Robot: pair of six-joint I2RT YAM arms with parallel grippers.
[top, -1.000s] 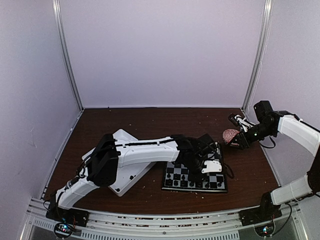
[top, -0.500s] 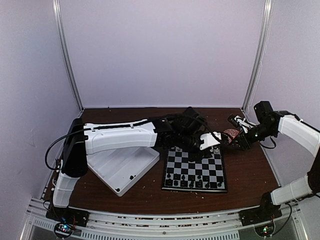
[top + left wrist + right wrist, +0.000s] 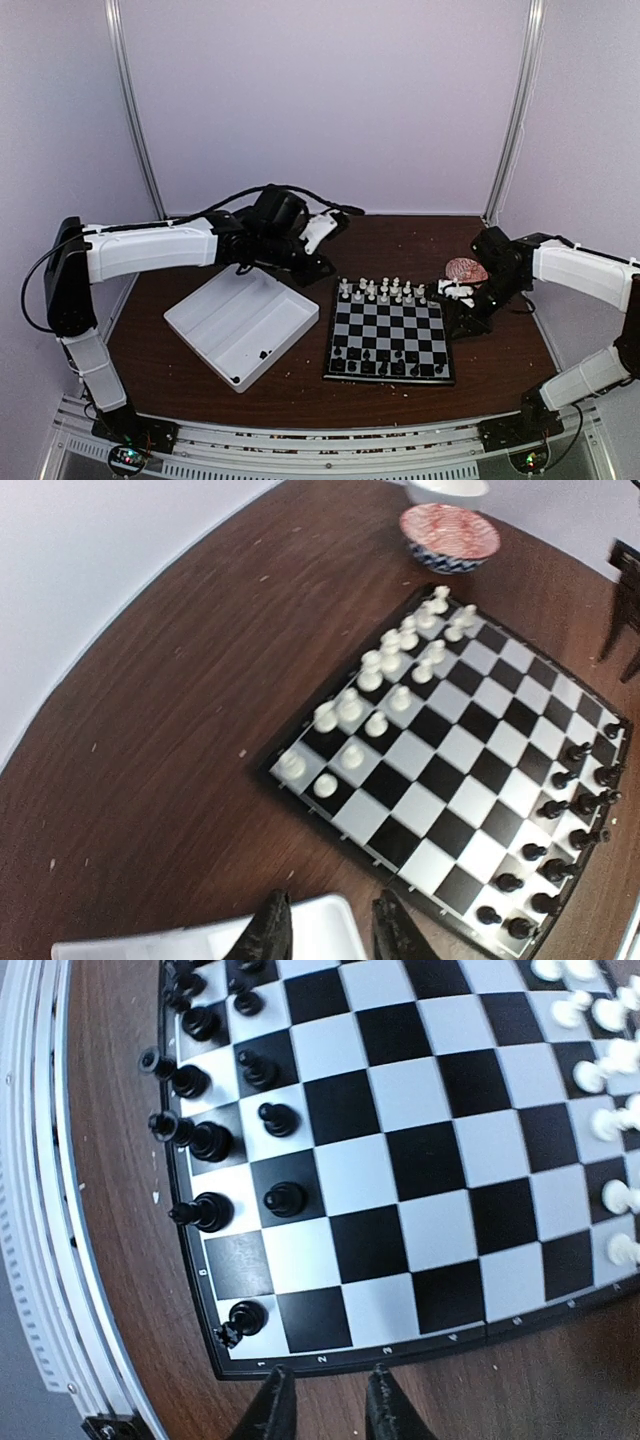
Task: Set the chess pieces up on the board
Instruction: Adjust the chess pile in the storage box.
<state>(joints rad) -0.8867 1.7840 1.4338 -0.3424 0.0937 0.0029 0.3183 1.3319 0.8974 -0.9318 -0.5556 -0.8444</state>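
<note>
**Standing black chess pieces (image 3: 385, 367) lined the near edge of the board (image 3: 390, 325)**

The pieces were tiny, glossy and dark, each much narrower than the square under it. They stood in two ranks along the side of the board closest to the arm bases, and those ranks ran left to right across the top view. As far as the right wrist view showed, they stood upright, the back-rank men taller than the ones in front.

The board was square, so it had no long axis. It lay flat on the brown table (image 3: 400, 240), right of centre, its edges roughly parallel with the table's near edge. Its checks were black and silvery white inside a thin black border. The white pieces (image 3: 380, 290) filled the far side in two similar ranks.

A white two-compartment tray (image 3: 215, 310) lay just left of the board, turned at an angle to it. A red-patterned bowl (image 3: 466, 268) sat beyond the board's far right corner.

The left gripper (image 3: 330, 930) hung over the tray's edge, aimed toward the board, its fingers a narrow gap apart with nothing between them. The right gripper (image 3: 325, 1405) hung over the wood just off the board's right edge, near the black ranks, also narrowly parted and empty.
</note>
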